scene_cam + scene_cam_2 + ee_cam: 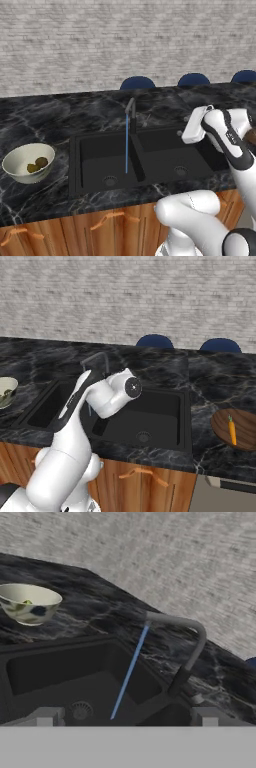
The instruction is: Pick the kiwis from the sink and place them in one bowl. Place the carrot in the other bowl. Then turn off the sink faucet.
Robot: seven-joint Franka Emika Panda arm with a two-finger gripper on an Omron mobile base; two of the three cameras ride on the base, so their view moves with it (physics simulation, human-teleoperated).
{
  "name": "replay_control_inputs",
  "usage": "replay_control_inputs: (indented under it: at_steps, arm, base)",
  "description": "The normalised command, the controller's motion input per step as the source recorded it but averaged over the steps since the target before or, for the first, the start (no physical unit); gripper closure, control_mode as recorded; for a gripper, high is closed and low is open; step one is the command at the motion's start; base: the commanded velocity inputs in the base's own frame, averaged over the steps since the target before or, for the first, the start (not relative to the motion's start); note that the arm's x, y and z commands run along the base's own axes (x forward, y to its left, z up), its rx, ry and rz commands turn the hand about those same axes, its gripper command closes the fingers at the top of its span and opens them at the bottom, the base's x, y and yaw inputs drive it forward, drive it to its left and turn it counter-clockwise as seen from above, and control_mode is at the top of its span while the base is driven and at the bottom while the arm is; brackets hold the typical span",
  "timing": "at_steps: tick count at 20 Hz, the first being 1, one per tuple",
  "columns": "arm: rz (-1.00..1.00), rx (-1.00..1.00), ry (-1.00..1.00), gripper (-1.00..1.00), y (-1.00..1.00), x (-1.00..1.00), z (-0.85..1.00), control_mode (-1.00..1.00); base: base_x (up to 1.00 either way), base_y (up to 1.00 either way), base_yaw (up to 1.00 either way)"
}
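While water runs, faucet [186, 654] beyond gripper [125, 716]

Counted 2 kiwis [37, 164] in 1 off-white bowl [20, 173], 1 carrot [232, 431] in 1 brown bowl [248, 442], 1 faucet [131, 111], 2 sink basins [105, 152], 3 blue chairs [137, 82].

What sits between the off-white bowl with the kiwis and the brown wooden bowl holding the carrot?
The black double-basin sink, with its dark grey faucet, lies between the off-white bowl and the brown bowl, as the right base view shows.
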Motion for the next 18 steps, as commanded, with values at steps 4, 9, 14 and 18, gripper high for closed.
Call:
replay_control_inputs:
  at_steps: [4,9,14,18]
  arm:
    - [0.00,0.17,0.00,-1.00,0.00,0.18,-0.12,-1.00]
    - [0.00,0.14,0.02,-1.00,0.00,0.17,-0.06,-1.00]
    - [0.00,0.08,0.03,-1.00,0.00,0.09,0.00,-1.00]
    - [0.00,0.02,0.04,-1.00,0.11,0.24,-0.02,-1.00]
  base:
    - [0.00,0.00,0.00]
    - [0.00,0.00,0.00]
    - [0.00,0.00,0.00]
    - [0.00,0.00,0.00]
